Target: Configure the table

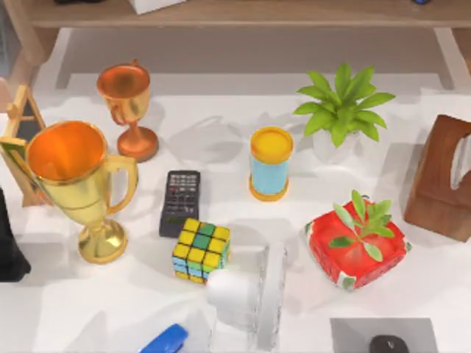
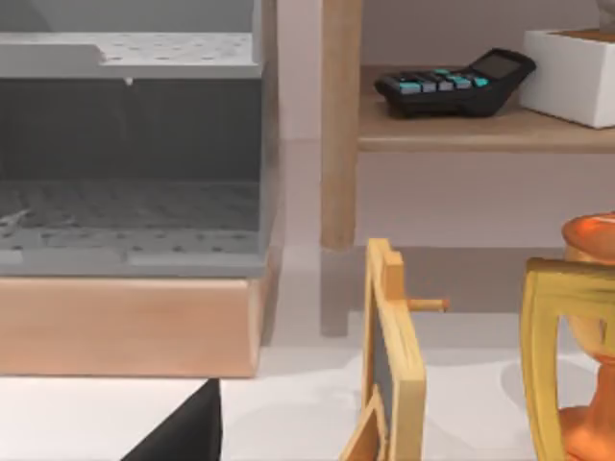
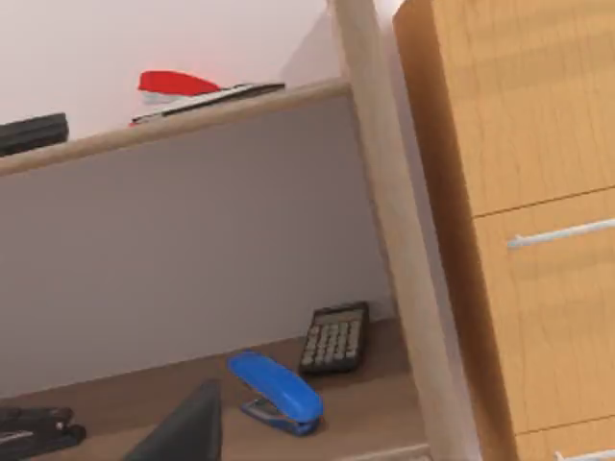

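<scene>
**Worktop [image 1: 88, 309], white, glossy.** It is spreading under everything listed here, and both arms are sitting at its outer edges.

- Near edge: a blue stapler [image 1: 165, 340] is lying cut off by the frame. A grey mat [image 1: 353, 329] is carrying a dark lump that is too cropped to name.
- Near middle: a pale cylinder [image 1: 232, 290] is standing against something see-through. It is hard to make out.
- Middle: a puzzle cube [image 1: 201, 250] is sitting just beside a black remote [image 1: 180, 202]. A large gold cup [image 1: 73, 184] is standing to their left, and a red box [image 1: 357, 246] topped with leaves to their right.
- Further back: a blue can [image 1: 271, 163], a copper cup [image 1: 129, 107] and a potted plant [image 1: 342, 110] are standing well apart. A wooden tissue box [image 1: 445, 176] is running off the right side.
- Far: a wooden shelf [image 1: 243, 13] is crossing the back.

**Left gripper [image 2: 183, 437].** It is showing as a dark wedge, low over the left side and facing a small easel [image 2: 394, 355]. It is probably the nearer one to the cups.

**Right gripper [image 3: 187, 427].** It is also showing as a dark wedge, pointing away towards a cabinet [image 3: 519, 192].

Whether either gripper is released or clenched cannot be told.
</scene>
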You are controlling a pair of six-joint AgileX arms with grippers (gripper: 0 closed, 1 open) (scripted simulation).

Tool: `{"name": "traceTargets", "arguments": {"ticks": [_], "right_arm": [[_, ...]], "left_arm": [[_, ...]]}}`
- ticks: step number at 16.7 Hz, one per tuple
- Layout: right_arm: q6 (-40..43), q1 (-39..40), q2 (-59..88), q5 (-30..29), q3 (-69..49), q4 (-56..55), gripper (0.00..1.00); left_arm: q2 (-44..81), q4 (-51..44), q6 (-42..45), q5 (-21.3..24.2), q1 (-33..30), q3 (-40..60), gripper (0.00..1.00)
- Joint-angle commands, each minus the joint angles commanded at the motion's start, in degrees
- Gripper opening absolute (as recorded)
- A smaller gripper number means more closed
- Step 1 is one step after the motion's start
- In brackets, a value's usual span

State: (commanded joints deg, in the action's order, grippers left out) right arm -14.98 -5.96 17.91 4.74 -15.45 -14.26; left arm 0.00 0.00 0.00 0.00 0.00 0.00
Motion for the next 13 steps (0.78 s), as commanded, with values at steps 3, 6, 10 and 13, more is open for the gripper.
{"name": "traceTargets", "arguments": {"ticks": [3, 6, 10, 13], "right_arm": [[8.8, 3.4, -11.2, -2.6, 8.9, 8.1, 1.0], [14.1, 5.6, -16.9, -4.4, 14.5, 13.3, 1.0], [15.0, 6.0, -17.9, -4.7, 15.5, 14.3, 1.0], [15.0, 6.0, -17.9, -4.7, 15.5, 14.3, 1.0]], "left_arm": [[0.0, 0.0, 0.0, 0.0, 0.0, 0.0, 1.0], [0.0, 0.0, 0.0, 0.0, 0.0, 0.0, 1.0], [0.0, 0.0, 0.0, 0.0, 0.0, 0.0, 1.0], [0.0, 0.0, 0.0, 0.0, 0.0, 0.0, 1.0]]}}
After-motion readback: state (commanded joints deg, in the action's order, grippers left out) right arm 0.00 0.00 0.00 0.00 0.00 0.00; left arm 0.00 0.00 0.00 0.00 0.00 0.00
